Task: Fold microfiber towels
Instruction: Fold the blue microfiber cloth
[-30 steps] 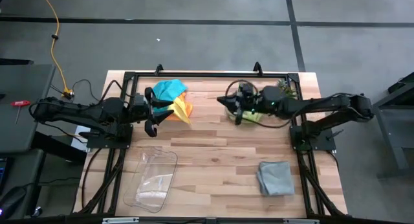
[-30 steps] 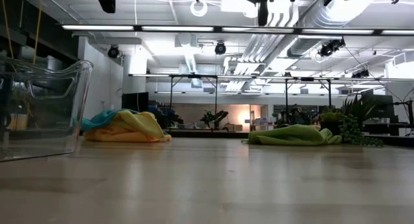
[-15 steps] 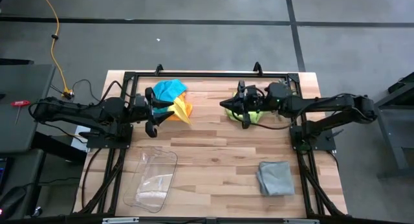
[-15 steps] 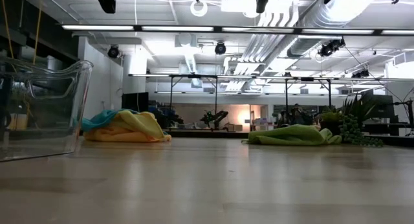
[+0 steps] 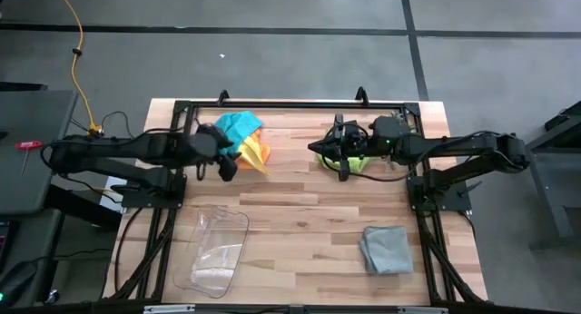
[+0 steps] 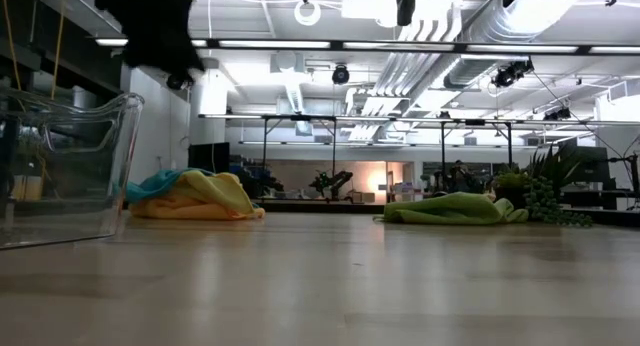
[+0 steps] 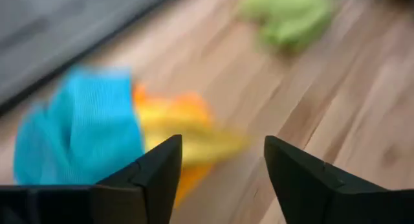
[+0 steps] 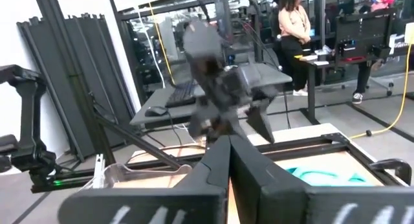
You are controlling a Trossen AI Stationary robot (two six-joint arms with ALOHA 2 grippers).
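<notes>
A heap of microfiber towels, teal (image 5: 238,125), yellow (image 5: 249,152) and orange (image 5: 262,152), lies at the table's far left, also in the low view (image 6: 195,196). My left gripper (image 5: 227,165) hovers just near of the heap, tipped downward and open with nothing between its fingers (image 7: 223,160). A lime green towel (image 5: 361,160) lies crumpled at the far right. My right gripper (image 5: 318,151) is shut and level above that towel's left end, clear of it (image 8: 229,153). A folded grey towel (image 5: 386,249) rests flat at the near right.
A clear plastic tray (image 5: 216,250) stands at the near left and looms large in the low view (image 6: 60,166). A spiky green plant (image 5: 404,123) sits at the far right corner. A black frame (image 5: 290,103) rims the far edge. People stand in the room beyond (image 8: 294,23).
My left gripper has tipped from level to slanting downward and sunk a lot, beside the teal, yellow and orange heap. My right gripper has rolled slightly in place. No towel has moved.
</notes>
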